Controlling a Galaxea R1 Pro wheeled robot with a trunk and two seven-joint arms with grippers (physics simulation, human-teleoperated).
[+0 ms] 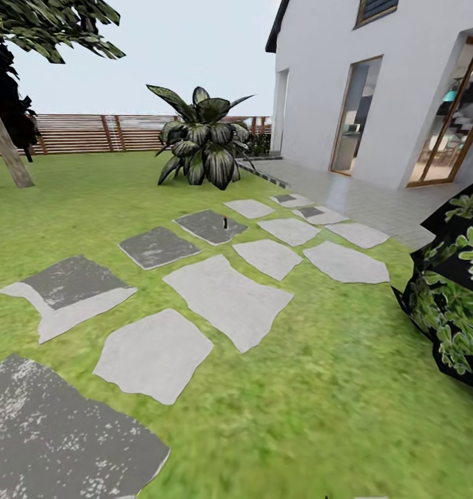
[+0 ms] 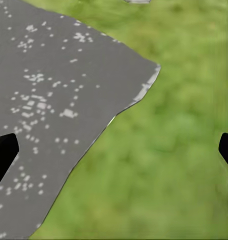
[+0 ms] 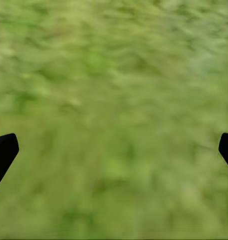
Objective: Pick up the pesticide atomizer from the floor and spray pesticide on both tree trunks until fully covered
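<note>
The pesticide atomizer (image 1: 225, 222) stands far ahead on a dark paving slab (image 1: 210, 226), near a broad-leaved plant (image 1: 205, 142). A tree trunk (image 1: 6, 152) leans at far left before the fence (image 1: 112, 132). The left gripper (image 2: 114, 150) and right gripper (image 3: 114, 150) hang wide apart, empty, over the lawn (image 1: 333, 388).

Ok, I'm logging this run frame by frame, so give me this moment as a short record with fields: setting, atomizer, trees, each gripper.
setting: lawn crossed by stone slabs, white house at right, slatted fence behind
candidate atomizer: tiny dark upright item on a dark slab far ahead; too small to identify
tree trunk: one pale leaning trunk at far left
other plants: broad-leaved plant by the house path; dark bush at right edge
left gripper: open, empty, above a slab edge
right gripper: open, empty, above grass
</note>
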